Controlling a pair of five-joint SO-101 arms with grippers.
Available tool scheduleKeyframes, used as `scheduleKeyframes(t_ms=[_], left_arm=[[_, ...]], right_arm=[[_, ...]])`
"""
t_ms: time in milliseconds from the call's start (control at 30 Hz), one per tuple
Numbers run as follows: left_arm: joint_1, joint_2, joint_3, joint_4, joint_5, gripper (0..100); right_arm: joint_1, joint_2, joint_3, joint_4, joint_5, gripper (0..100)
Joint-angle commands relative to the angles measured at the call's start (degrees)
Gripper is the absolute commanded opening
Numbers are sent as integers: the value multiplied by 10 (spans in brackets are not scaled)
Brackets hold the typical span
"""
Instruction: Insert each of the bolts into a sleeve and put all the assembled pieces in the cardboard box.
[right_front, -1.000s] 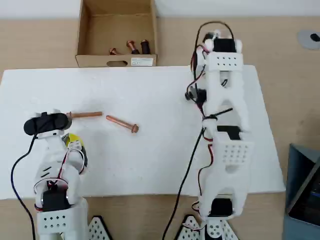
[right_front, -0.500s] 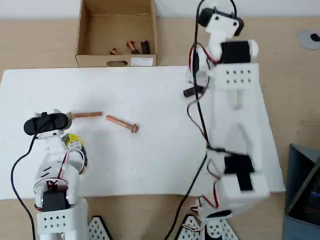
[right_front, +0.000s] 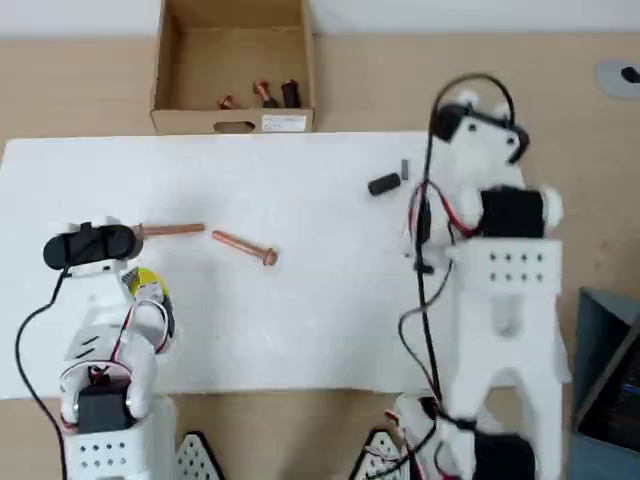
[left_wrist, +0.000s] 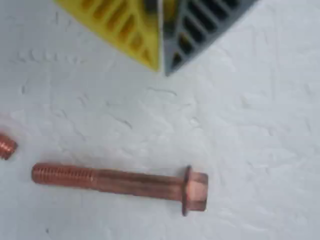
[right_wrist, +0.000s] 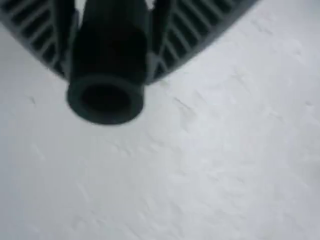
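At the near left of the desk (right_front: 560, 90), the left tool (left_wrist: 161, 66) points down at the white mat (right_front: 300, 320), its yellow and grey fingers (left_wrist: 120, 25) pressed together at the tips with nothing between them. Just beside it a bolt (left_wrist: 120, 181) lies flat on the mat, apart from the fingertips (head at one end, thread at the other). A second bolt (right_front: 243, 247) lies near it toward the mat's middle, slightly slanted, the two not touching. Farther back and to the right, the right tool (right_wrist: 107, 60) is clenched on a black sleeve (right_wrist: 106, 97), whose open end juts past the fingertips above the mat; whether it touches the mat I cannot tell. At the far side, just off the mat's edge, the box (right_front: 235, 122) stands open with three pieces (right_front: 263, 93) lying near its front wall.
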Motion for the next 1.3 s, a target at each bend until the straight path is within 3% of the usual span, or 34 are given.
scheduleKeyframes(t_ms=[0, 233, 500, 700, 867, 1000, 1267], left_arm=[[6, 0, -57, 20, -18, 3], [4, 105, -158, 24, -35, 3], [5, 396, -380, 25, -37, 2], [5, 605, -518, 26, -104, 1], [9, 737, -599, 37, -200, 4], [49, 829, -661, 104, -325, 4], [132, 969, -788, 215, -480, 28]], right_arm=[[15, -75, 62, -19, 5, 9], [15, -227, 171, -72, 26, 9], [16, -364, 290, -147, 46, 9], [16, -414, 351, -169, 45, 9], [16, -437, 385, -193, 44, 9], [16, -447, 405, -215, 45, 9], [17, -447, 407, -216, 45, 9]])
